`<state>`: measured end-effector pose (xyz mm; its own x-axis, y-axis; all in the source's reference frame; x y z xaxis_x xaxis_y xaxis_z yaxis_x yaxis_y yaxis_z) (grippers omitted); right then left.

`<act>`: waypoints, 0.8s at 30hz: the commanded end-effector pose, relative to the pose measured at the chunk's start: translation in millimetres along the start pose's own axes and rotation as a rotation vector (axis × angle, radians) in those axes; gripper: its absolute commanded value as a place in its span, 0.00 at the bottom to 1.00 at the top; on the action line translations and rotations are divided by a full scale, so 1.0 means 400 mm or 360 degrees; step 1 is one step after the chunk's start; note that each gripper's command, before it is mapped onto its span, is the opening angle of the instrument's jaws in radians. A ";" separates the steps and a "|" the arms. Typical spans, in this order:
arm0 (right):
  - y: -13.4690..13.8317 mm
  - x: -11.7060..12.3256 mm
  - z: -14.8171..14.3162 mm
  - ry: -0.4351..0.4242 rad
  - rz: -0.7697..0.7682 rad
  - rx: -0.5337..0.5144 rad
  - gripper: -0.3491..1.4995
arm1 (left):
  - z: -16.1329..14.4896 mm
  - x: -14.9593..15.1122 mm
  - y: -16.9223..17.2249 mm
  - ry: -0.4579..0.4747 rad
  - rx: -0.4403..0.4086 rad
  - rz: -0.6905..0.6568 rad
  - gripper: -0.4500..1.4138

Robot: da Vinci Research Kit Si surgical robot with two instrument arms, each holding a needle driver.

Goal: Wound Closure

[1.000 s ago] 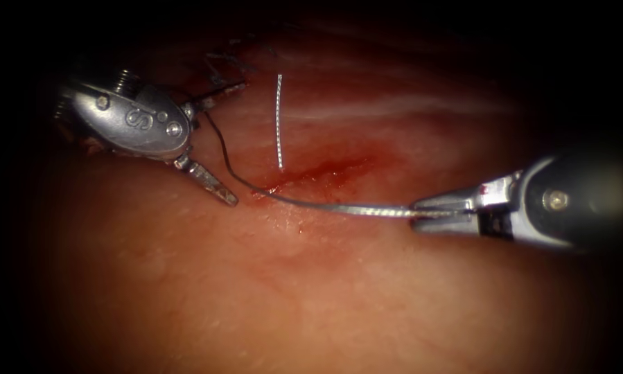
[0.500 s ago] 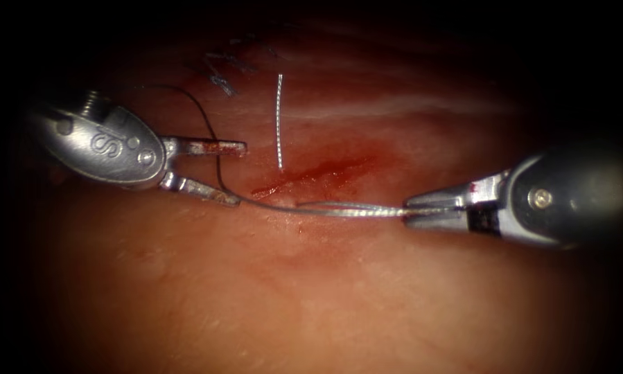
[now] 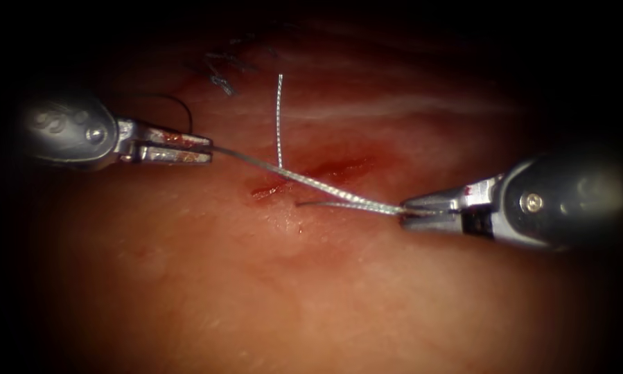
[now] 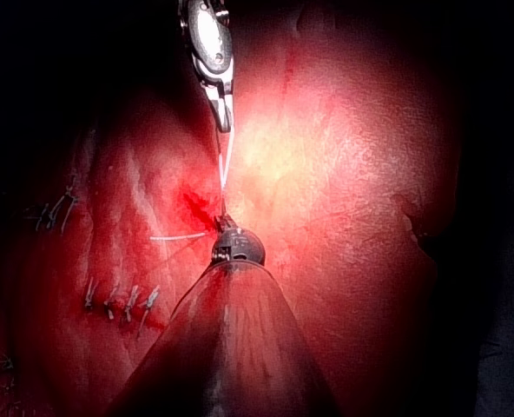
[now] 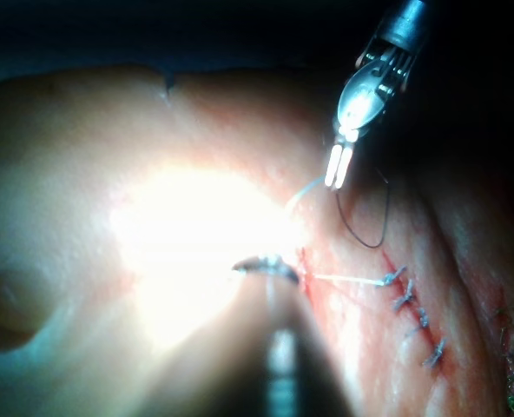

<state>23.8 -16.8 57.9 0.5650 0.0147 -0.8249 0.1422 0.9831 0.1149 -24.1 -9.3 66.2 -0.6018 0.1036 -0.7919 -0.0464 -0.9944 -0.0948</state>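
Since a second ago my left tool (image 3: 204,147) has swung away to the left, its jaws have gone from spread wide to closed on the thread (image 3: 311,181), and the slack dark loop has drawn out into a taut line. My right tool (image 3: 411,209) has hardly shifted and its jaws stay clamped on the thread's other end.

The held thread runs between the two tips, its long axis slanting from far left down to near right and crossing over the cut (image 3: 311,173) with its red fluid (image 3: 335,168) on the tissue (image 3: 311,298). A second, shorter strand lies just below it, reaching from my right jaws leftward to a dark end by the cut. A loose length of thread (image 3: 278,118) stands nearly upright on the far side, meeting the taut line. A thin dark loop (image 3: 179,105) curls behind my left tool.

I cannot make out the needle anywhere. Finished stitches (image 3: 221,82) at the far left are dim and hard to count.
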 end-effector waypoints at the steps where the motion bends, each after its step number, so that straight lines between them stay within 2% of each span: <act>1: -0.0005 -0.0006 0.0015 0.0014 0.0038 0.0003 0.55 | 0.0019 -0.0005 0.0007 0.0000 -0.0001 -0.0002 0.00; 4: -0.0002 -0.0018 -0.0005 0.0095 0.0084 0.0044 0.75 | 0.0024 -0.0008 0.0003 -0.0001 0.0001 -0.0002 0.00; 7: 0.0008 -0.0034 -0.0032 0.0231 0.0161 0.0058 0.85 | 0.0028 -0.0014 -0.0001 -0.0001 0.0002 -0.0001 0.00; 10: 0.0025 -0.0055 -0.0069 0.0378 0.0247 0.0081 0.90 | 0.0031 -0.0022 -0.0003 -0.0001 0.0003 0.0002 0.00; 15: 0.0075 -0.0085 -0.0128 0.0499 0.0313 0.0082 0.85 | 0.0035 -0.0029 -0.0003 -0.0003 0.0006 0.0004 0.00; 19: 0.0126 -0.0121 -0.0176 0.0662 0.0397 0.0048 0.77 | 0.0032 -0.0035 -0.0003 -0.0002 0.0005 0.0007 0.00; 21: 0.0152 -0.0144 -0.0184 0.0675 0.0406 0.0023 0.67 | 0.0029 -0.0037 -0.0003 -0.0002 0.0005 0.0007 0.00; 22: 0.0168 -0.0159 -0.0182 0.0661 0.0414 -0.0003 0.55 | 0.0029 -0.0037 -0.0003 -0.0002 0.0005 0.0006 0.00; 23: 0.0181 -0.0170 -0.0176 0.0654 0.0419 -0.0015 0.39 | 0.0029 -0.0037 -0.0003 -0.0002 0.0005 0.0006 0.00; 24: 0.0193 -0.0179 -0.0168 0.0650 0.0422 -0.0024 0.18 | 0.0030 -0.0036 -0.0003 -0.0002 0.0006 0.0006 0.00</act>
<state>14.6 -8.0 59.9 0.2150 0.3361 -0.9169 0.0230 0.9369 0.3488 -23.8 -9.0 67.6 -0.6037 0.0993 -0.7910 -0.0476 -0.9949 -0.0886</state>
